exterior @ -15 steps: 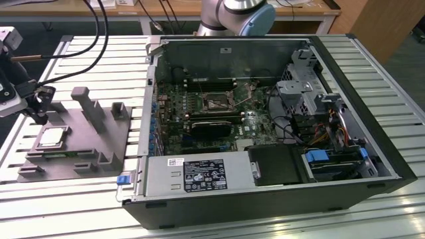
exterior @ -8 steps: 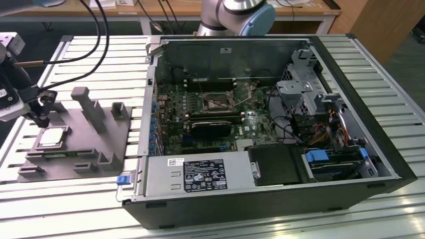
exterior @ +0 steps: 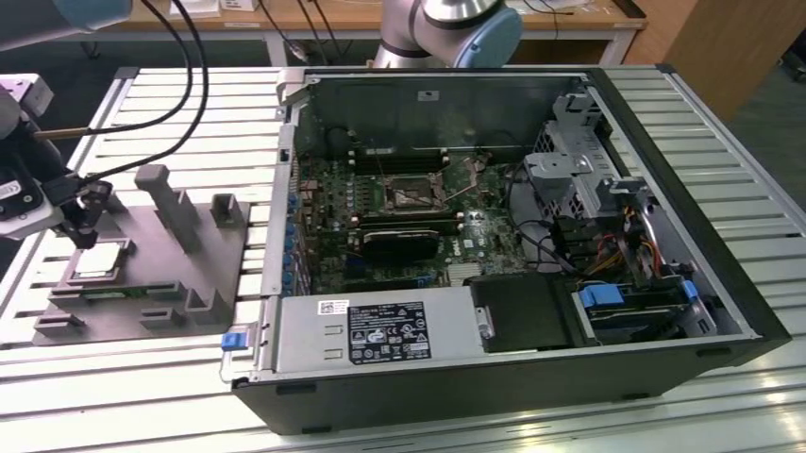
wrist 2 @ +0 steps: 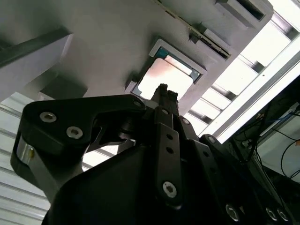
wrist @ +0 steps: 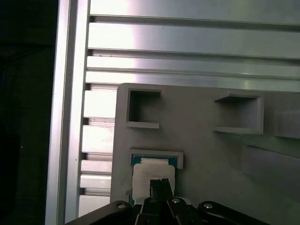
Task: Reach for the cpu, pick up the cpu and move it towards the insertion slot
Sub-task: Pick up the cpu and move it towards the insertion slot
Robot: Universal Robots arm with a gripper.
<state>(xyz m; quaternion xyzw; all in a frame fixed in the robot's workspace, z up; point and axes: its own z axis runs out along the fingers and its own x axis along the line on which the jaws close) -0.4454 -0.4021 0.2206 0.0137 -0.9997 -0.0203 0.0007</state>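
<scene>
Exterior view showed a ribbed aluminium surface (exterior: 164, 104) carrying everything, with a wooden desk (exterior: 315, 19) behind it and the base of the grey robot arm (exterior: 454, 28) standing at the far edge. Black cables (exterior: 189, 75) hung down across the exterior view's left. An open computer case (exterior: 705, 311) lay on its side on the surface and took up the middle and the exterior view's right. Inside it sat a green circuit board (exterior: 340, 208), a silvery power supply (exterior: 377, 330) along the near wall, and drive bays with coloured wires (exterior: 617, 255). The insertion slot (exterior: 412, 193) lay near the middle of that board, a dark square in a metal frame. On the exterior view's left, beside the case, a grey plastic fixture (exterior: 189, 245) with upright pegs rested on the surface. The cpu (exterior: 101, 261) lay flat in a shallow square recess of this fixture, well apart from the slot. The gripper (exterior: 83, 238) hung straight over the cpu, fingers pointing down. In both wrist views the gripper (wrist 2: 164, 91) (wrist: 159, 184) had its fingers drawn together with no gap between them and nothing held, their tips over the cpu (wrist 2: 166, 75) (wrist: 150, 168). Whether the tips touched the chip could not be told.
</scene>
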